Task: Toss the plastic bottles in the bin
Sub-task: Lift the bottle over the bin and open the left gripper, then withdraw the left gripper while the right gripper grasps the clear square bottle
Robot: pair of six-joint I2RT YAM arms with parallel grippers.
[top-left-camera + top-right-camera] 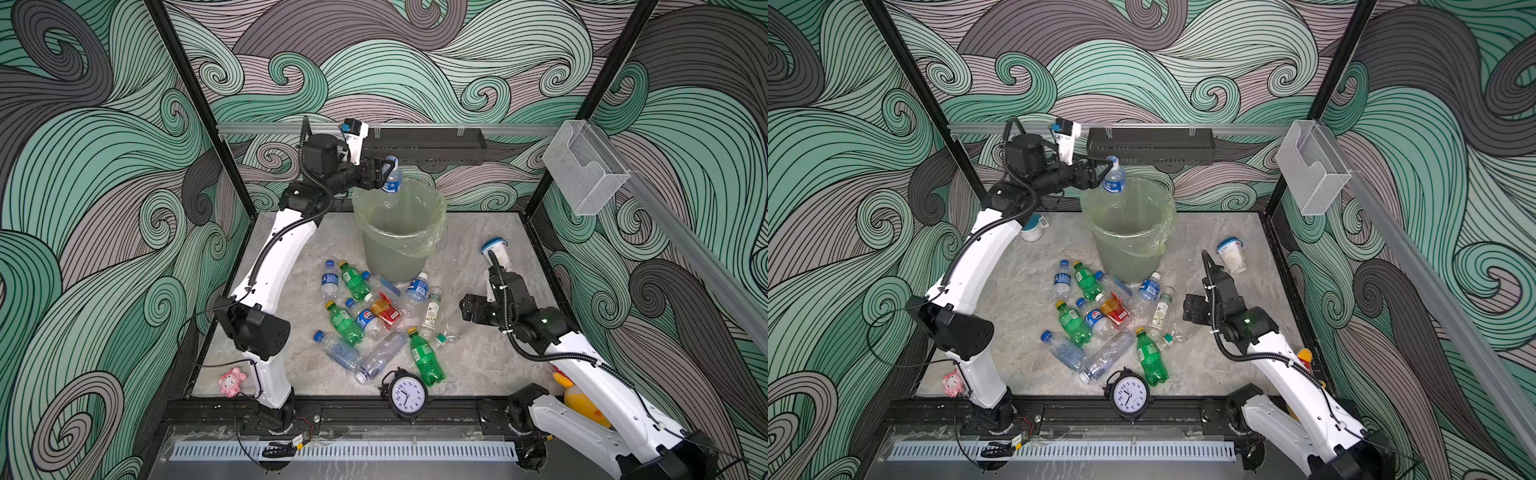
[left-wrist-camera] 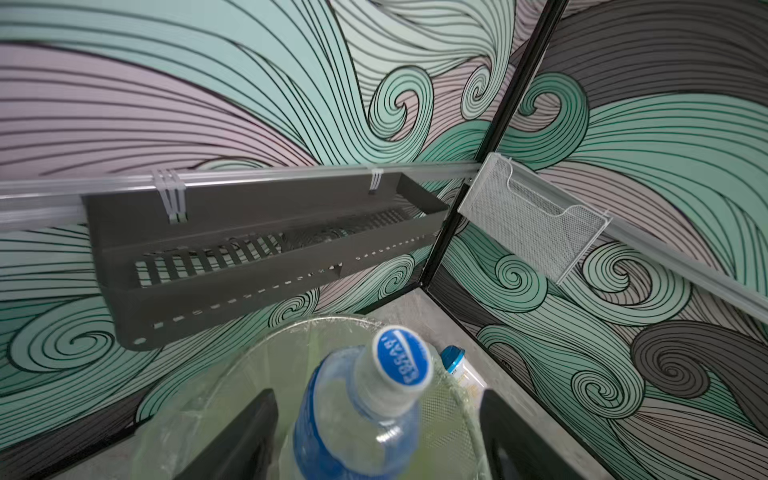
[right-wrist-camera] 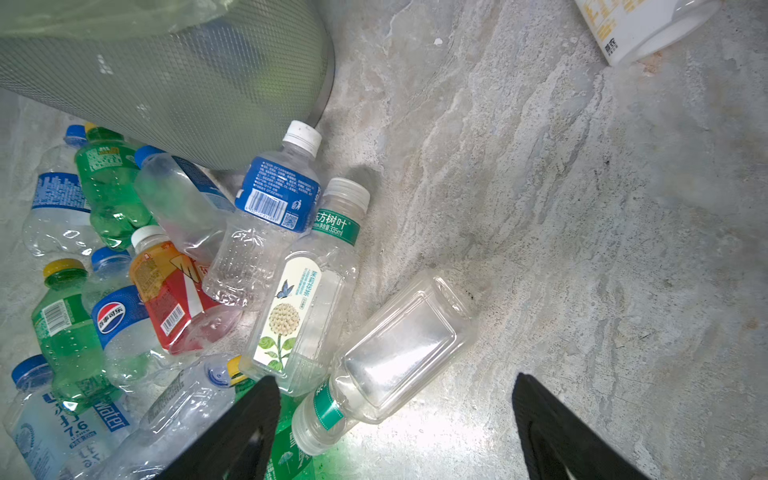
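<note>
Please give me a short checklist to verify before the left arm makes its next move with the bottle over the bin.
1. Blue-capped bottle above the bin opening: ok.
2. Left pincer open wider than the bottle: ok.
3. Bottle fully let go: cannot tell; in both top views its top looks close to the pincer.
4. Bin upright: ok.
5. Right pincer open and empty: ok.

Swirling teal, grey and mauve waves are covering the walls (image 1: 395, 62), and black posts (image 1: 198, 91) are running up the corners. A silver rail (image 1: 519, 129) is carrying a black slotted shelf (image 1: 436, 151) along the back, with a clear mesh-patterned box (image 1: 582, 174) hanging on the side wall. The grey marbled floor (image 1: 478, 374) is catching soft, even light.
</note>
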